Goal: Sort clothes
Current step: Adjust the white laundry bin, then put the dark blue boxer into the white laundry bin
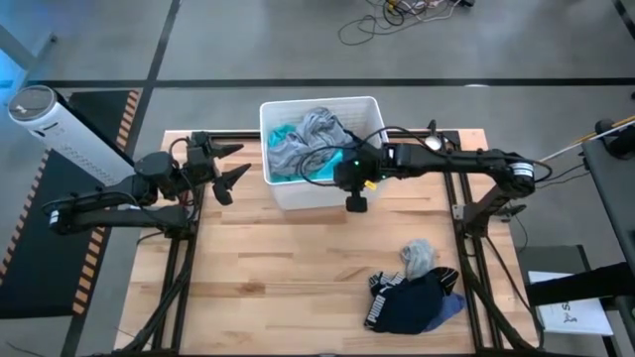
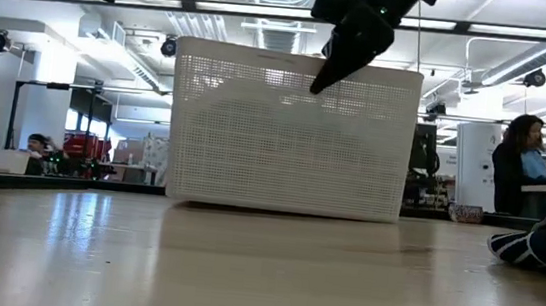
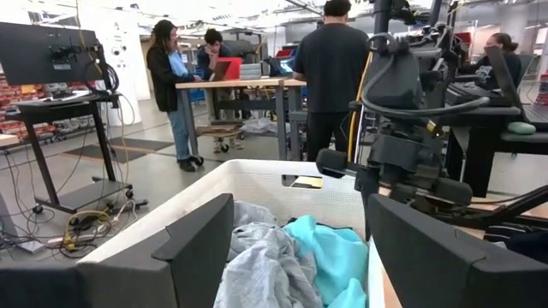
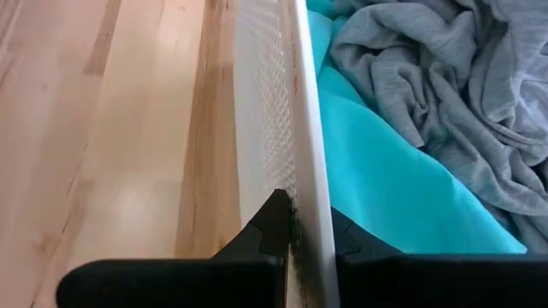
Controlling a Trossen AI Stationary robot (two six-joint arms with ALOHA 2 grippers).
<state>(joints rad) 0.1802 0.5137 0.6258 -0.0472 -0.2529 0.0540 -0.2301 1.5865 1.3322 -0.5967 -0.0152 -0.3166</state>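
Right fingers (image 4: pixel 291 224) pinch bin (image 4: pixel 300 111) wall; teal garment (image 4: pixel 385 171) just inside.

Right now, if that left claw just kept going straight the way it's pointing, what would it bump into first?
Probably the white bin. The left gripper hangs open beside it, aimed at its near wall, with grey clothes and a teal garment just beyond. Height is unclear; it might pass over the rim.

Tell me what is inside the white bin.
The white bin holds a grey garment lying over a teal garment. Anything beneath them is covered.
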